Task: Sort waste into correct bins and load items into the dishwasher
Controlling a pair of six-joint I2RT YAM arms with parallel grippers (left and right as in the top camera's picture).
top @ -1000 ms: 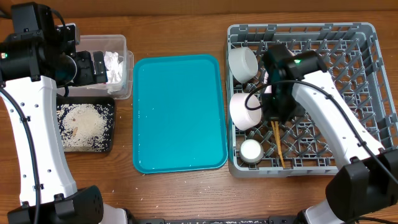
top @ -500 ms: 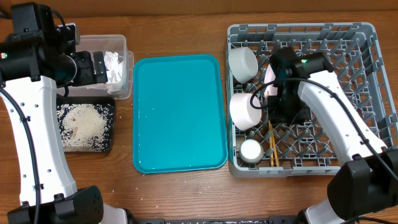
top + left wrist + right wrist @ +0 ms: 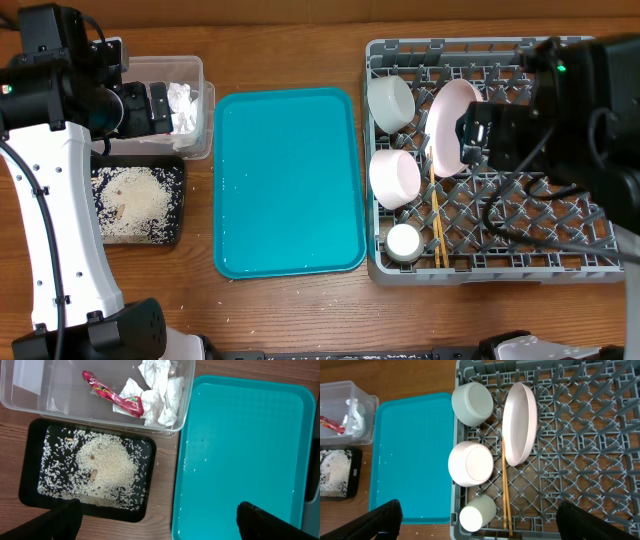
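Note:
The grey dishwasher rack (image 3: 500, 268) (image 3: 454, 460) holds a pink plate (image 3: 450, 125) (image 3: 519, 422) on edge, a whitish bowl (image 3: 390, 100) (image 3: 472, 403), a second pale bowl (image 3: 395, 178) (image 3: 470, 464), a white cup (image 3: 404, 243) (image 3: 477, 513) and two chopsticks (image 3: 437, 225) (image 3: 504, 485) lying flat. My right gripper (image 3: 482, 138) (image 3: 480, 521) hangs open high above the rack, holding nothing. Napkins (image 3: 160, 395) and a red wrapper (image 3: 112, 395) lie in the clear tub (image 3: 195, 68) (image 3: 30, 402). Rice (image 3: 135, 200) (image 3: 105, 465) fills the black tray (image 3: 178, 235) (image 3: 30, 490). My left gripper (image 3: 150, 108) (image 3: 159, 522) is open and empty above the bins.
A teal serving tray (image 3: 288, 180) (image 3: 240, 450) (image 3: 412, 455) lies between the bins and the rack, with a few grains on it. Stray grains dot the wooden table near its front edge.
My right gripper opened and let go of the chopsticks, which now lie in the rack. It then rose up and to the right, uncovering the pink plate. The left arm stayed still.

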